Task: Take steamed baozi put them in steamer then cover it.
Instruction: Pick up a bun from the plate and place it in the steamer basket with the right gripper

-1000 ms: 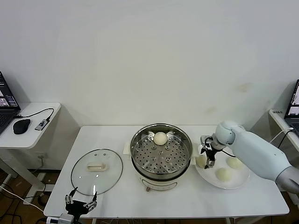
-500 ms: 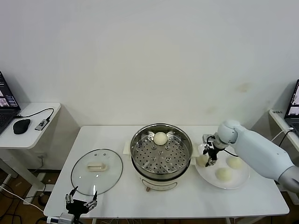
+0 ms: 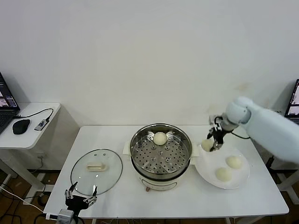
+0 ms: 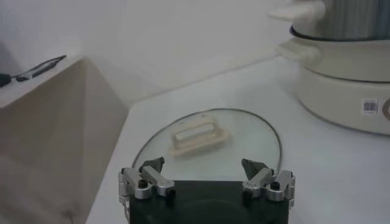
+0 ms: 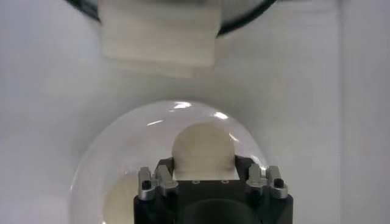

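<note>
Lifted since a second ago: right gripper (image 3: 214, 142), jaws clamped on one round cream-white dough bun (image 3: 207, 145), now above the flat white plate's (image 3: 205, 173) left rim. Round steel steamer (image 3: 161, 152) on white cooker base, desk centre, one bun (image 3: 160, 138) inside. Clear glass lid (image 3: 96, 171), front-left. Two buns (image 3: 229, 168) on plate. Left gripper (image 4: 206, 178), jaws spread, front-left edge.

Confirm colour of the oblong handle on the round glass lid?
Cream-white oblong handle; clearest in the left wrist view.
</note>
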Available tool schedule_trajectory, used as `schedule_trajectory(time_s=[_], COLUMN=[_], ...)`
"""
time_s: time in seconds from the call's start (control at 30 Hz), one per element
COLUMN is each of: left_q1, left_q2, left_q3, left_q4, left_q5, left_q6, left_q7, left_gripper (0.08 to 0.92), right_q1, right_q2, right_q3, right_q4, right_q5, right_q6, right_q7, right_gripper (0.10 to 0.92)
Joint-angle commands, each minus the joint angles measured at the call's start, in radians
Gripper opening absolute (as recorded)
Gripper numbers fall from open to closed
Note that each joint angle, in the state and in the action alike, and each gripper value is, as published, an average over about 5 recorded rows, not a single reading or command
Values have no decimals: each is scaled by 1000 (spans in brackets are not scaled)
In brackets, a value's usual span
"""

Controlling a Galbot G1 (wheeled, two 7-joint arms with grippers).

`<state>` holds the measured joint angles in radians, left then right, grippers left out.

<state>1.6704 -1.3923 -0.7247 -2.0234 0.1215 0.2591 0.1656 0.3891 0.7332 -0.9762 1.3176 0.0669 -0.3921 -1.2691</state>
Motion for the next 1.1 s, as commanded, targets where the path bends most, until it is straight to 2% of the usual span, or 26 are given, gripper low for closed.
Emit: schedule_trajectory(time_s=[0.03,0.23,0.53,0.8,1.1], left_q1=[2,2,-7,-14,-16], left_q2=[3,3,-14,-19,-26], left_q3=[-5,-15,-6,-8,-1], left_q4=[-15,-32,-65,-64,-58], left_q5=[10,13,15,14,13], left_q6=[8,18,30,30,29], left_q7=[1,0,8,5,2], left_gripper=[823,823,823,823,823], right_q1=[408,424,335,225,122], right_q2=[75,216,401,514,566], right_q3=[-278,-298,-302,-283,-268], right_q4=[84,54,-8,-71,-127], right_q5=[247,344,375,344,278], right_q6=[-77,-134,-182,-199,-192], right_q7=[-52,-49,-27,-6,16], right_gripper=[619,619,619,619,619])
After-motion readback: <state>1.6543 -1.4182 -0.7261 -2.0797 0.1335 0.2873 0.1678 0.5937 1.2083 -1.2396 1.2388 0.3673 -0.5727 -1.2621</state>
